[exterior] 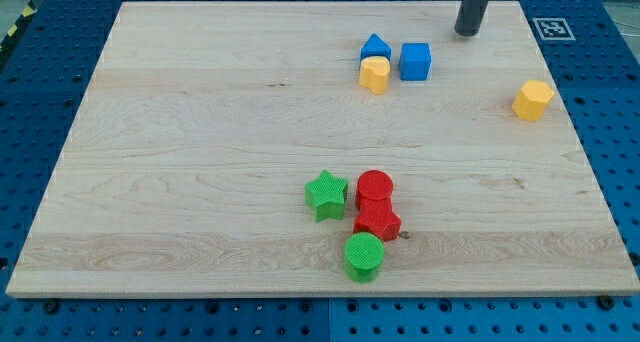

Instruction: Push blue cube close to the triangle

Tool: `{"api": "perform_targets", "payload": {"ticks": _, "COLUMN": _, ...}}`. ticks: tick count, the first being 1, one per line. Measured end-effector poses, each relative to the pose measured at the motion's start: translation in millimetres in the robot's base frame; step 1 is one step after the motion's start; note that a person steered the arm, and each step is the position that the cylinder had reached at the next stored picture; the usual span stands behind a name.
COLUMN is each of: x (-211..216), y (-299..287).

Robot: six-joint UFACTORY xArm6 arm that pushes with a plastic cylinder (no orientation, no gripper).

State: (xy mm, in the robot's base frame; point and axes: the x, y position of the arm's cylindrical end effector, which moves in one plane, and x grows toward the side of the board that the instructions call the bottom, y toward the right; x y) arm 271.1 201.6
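The blue cube (pixel 415 61) sits near the view's top, right of centre. The blue triangle block (pixel 375 47) lies just to its left, a small gap apart. A yellow block (pixel 374 75) touches the triangle's lower side. My tip (pixel 467 32) rests on the board above and to the right of the blue cube, apart from it.
A yellow hexagonal block (pixel 532 100) lies at the view's right. A green star (pixel 326 195), a red cylinder (pixel 375 189), a red block (pixel 378 222) and a green cylinder (pixel 364 256) cluster near the view's bottom. A marker tag (pixel 552 28) sits at the board's top right corner.
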Motion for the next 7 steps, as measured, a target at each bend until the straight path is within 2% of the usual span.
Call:
{"api": "perform_targets", "payload": {"ticks": 1, "x": 34.5, "y": -0.1}}
{"api": "perform_targets", "payload": {"ticks": 3, "x": 65.9, "y": -6.4}}
{"api": "perform_targets", "payload": {"ticks": 7, "x": 66.5, "y": -40.8}}
